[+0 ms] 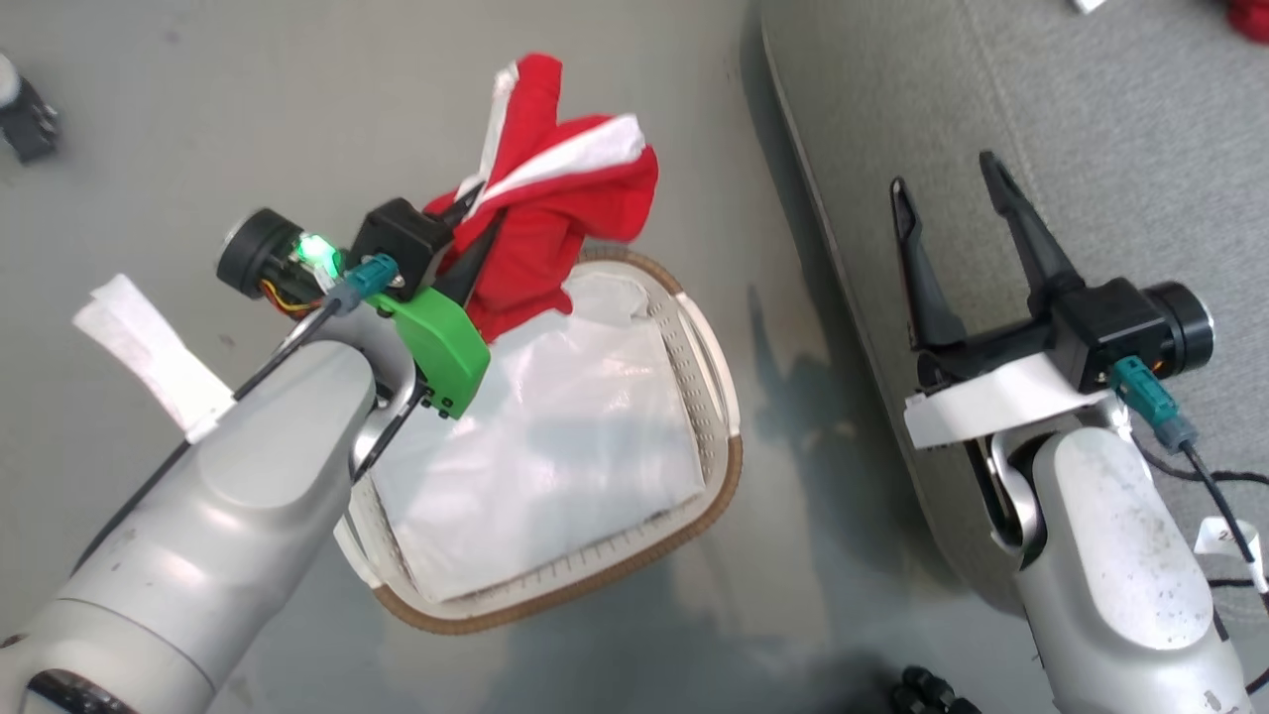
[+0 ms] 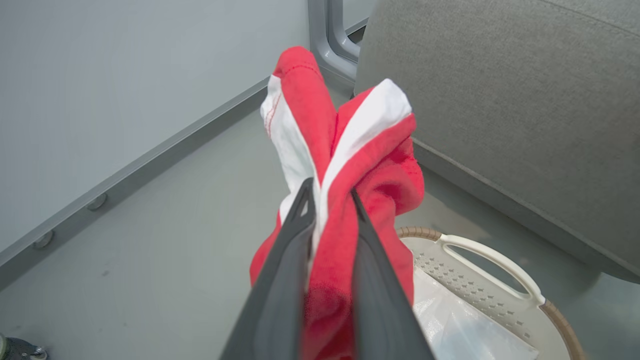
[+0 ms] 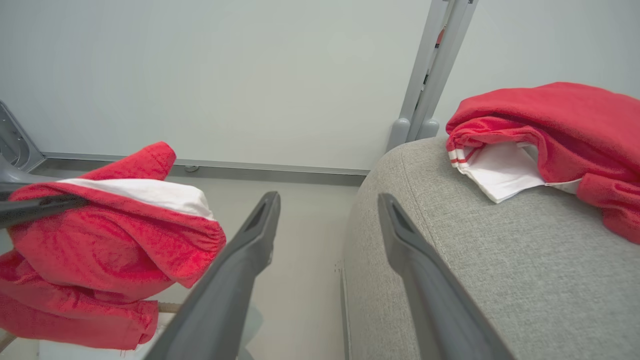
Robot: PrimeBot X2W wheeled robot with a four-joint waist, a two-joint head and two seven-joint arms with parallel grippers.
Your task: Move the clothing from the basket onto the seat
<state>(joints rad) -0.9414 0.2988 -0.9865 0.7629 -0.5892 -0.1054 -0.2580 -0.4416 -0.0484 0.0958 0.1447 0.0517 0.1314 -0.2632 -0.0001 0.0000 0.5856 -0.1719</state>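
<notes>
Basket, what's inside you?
A white lining fills the basket. The red clothing held by the left hand hides its far end, so I cannot tell what lies there or under the lining.

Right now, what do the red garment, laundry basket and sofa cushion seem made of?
The red garment looks like soft matte knit fabric: it folds limply. The laundry basket seems smooth white plastic with rows of punched holes; its brown rim looks woven, perhaps rattan. The sofa cushion is grey woven upholstery, coarse weave and seams showing.

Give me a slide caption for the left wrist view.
Left gripper shut on red-and-white clothing, held up over the basket, with the grey seat beyond.
</notes>
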